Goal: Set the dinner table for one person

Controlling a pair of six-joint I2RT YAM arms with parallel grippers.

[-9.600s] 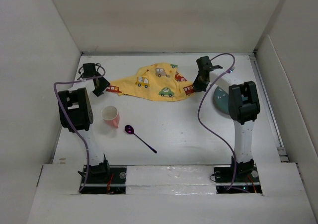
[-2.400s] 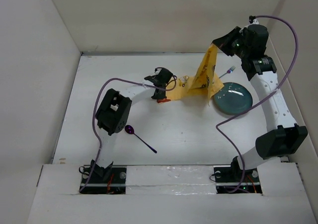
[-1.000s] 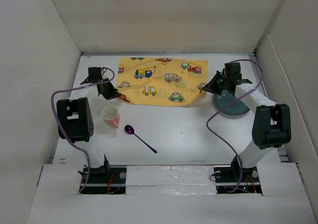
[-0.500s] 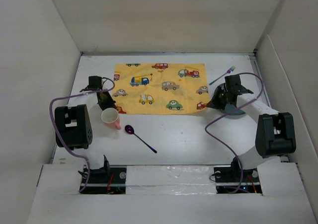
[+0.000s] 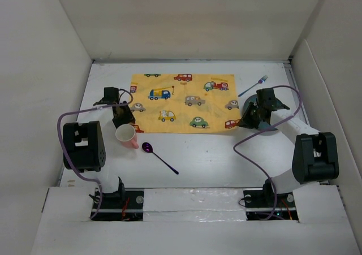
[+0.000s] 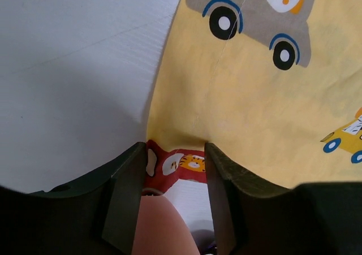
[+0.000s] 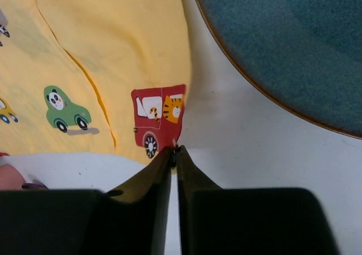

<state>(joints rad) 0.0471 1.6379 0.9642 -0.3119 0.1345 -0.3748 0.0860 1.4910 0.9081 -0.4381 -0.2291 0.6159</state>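
The yellow car-print placemat [image 5: 184,102] lies spread flat on the white dinner table [image 5: 203,153]. My left gripper [image 5: 122,119] is at its near-left corner. In the left wrist view the fingers [image 6: 127,193] stand apart around that corner of the placemat [image 6: 254,96], which rests on the table, so the left gripper [image 6: 176,198] is open. My right gripper [image 5: 247,121] is at the near-right corner. In the right wrist view the right gripper [image 7: 174,153] is shut, pinching the placemat [image 7: 113,51] right at its corner tip.
A pink cup [image 5: 126,134] stands just in front of the left gripper and shows low in the left wrist view [image 6: 158,227]. A purple spoon [image 5: 159,155] lies nearer. A teal plate [image 7: 294,40] sits under the right arm. A blue fork [image 5: 253,86] lies at the back right.
The placemat went from crumpled, to lifted, to spread flat. In the last half second both grippers drew its near edge slightly toward me.
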